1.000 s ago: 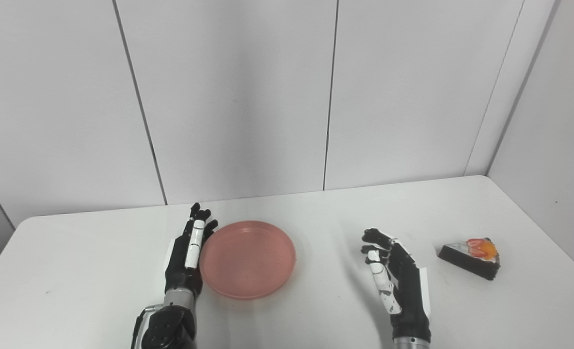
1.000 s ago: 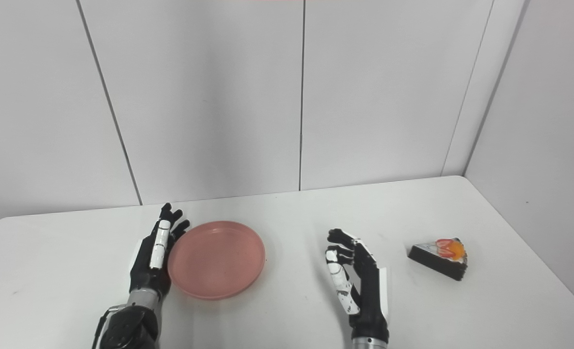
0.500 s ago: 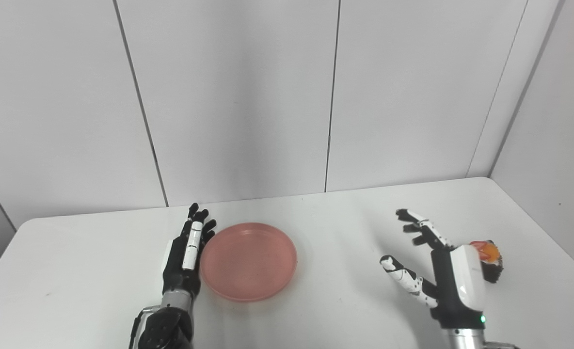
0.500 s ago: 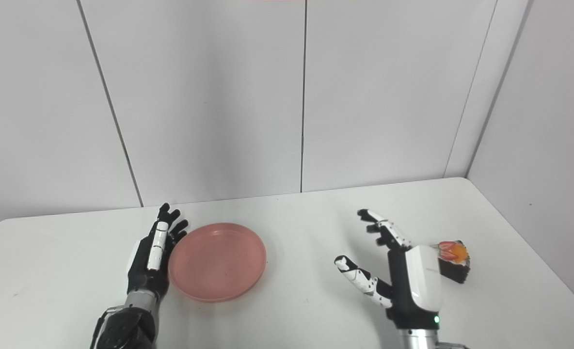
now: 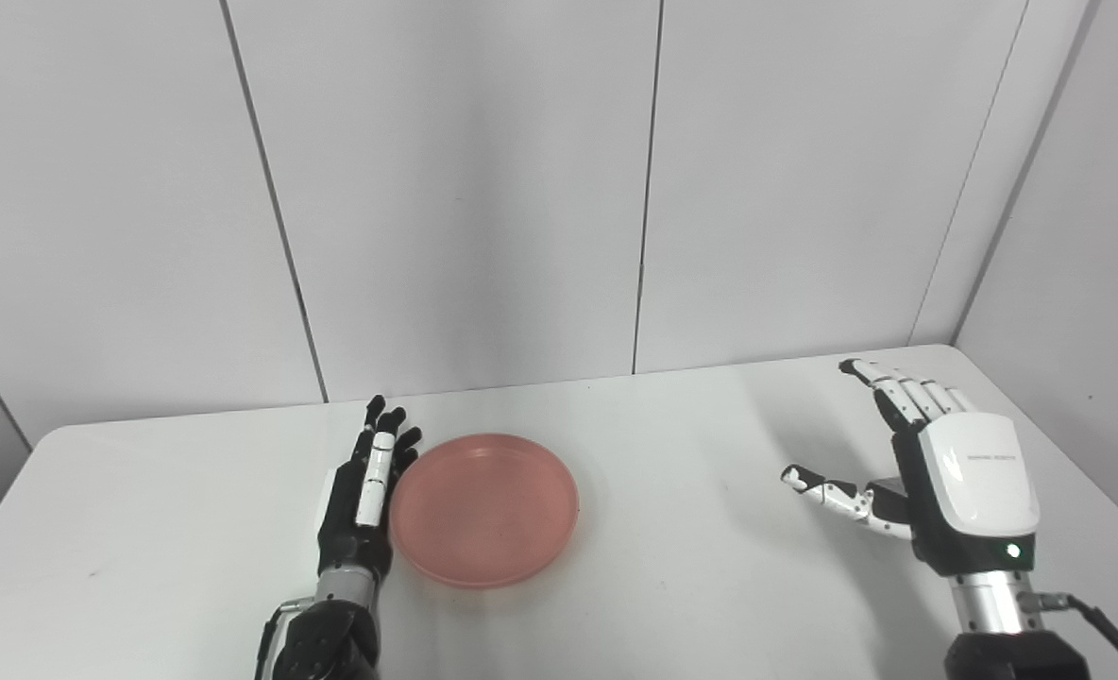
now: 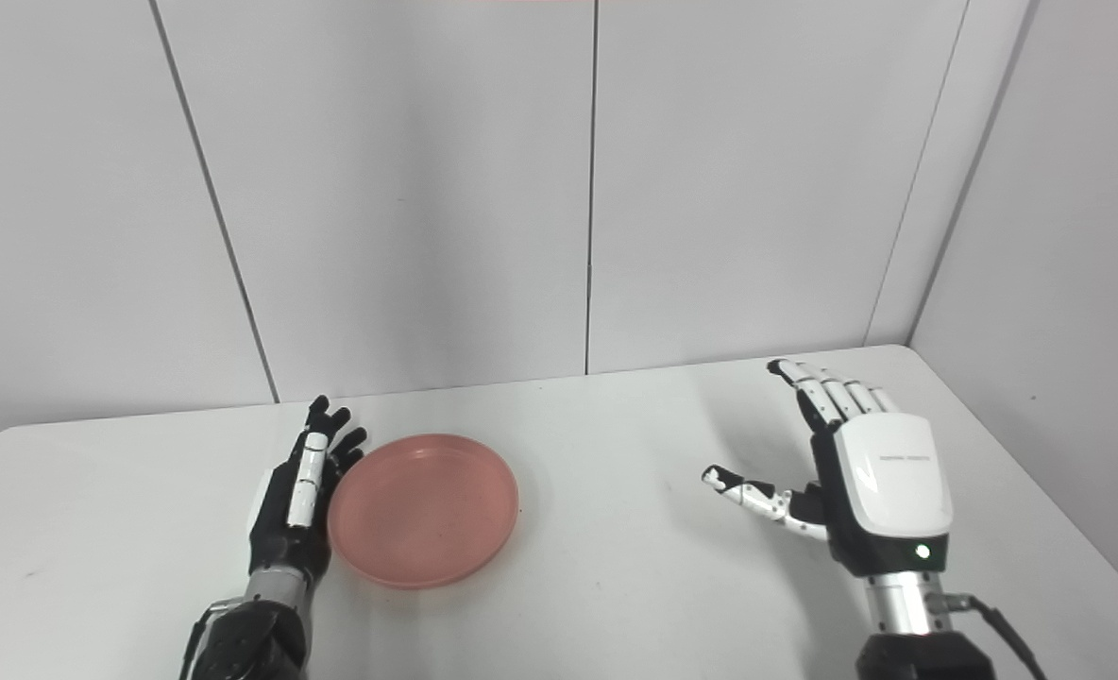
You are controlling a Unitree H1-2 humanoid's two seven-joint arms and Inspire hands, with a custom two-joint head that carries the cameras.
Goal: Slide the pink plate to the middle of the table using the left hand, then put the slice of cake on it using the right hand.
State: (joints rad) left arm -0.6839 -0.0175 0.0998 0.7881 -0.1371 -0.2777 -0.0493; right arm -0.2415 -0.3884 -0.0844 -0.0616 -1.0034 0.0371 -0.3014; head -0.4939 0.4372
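Right hand (image 5: 956, 482) now higher at lower right, spread wide, empty, hiding the cake. Left hand (image 5: 363, 491) unchanged, flat, fingers straight, against pink plate (image 5: 483, 505). Both views agree.

Left hand (image 5: 363, 491) stands edge-on against the pink plate (image 5: 483, 508); right hand (image 5: 937, 472) hangs spread, back toward the camera.

White table (image 5: 672, 586) with rounded corners, pale grey panelled wall (image 5: 465, 189) behind, dark vertical seams
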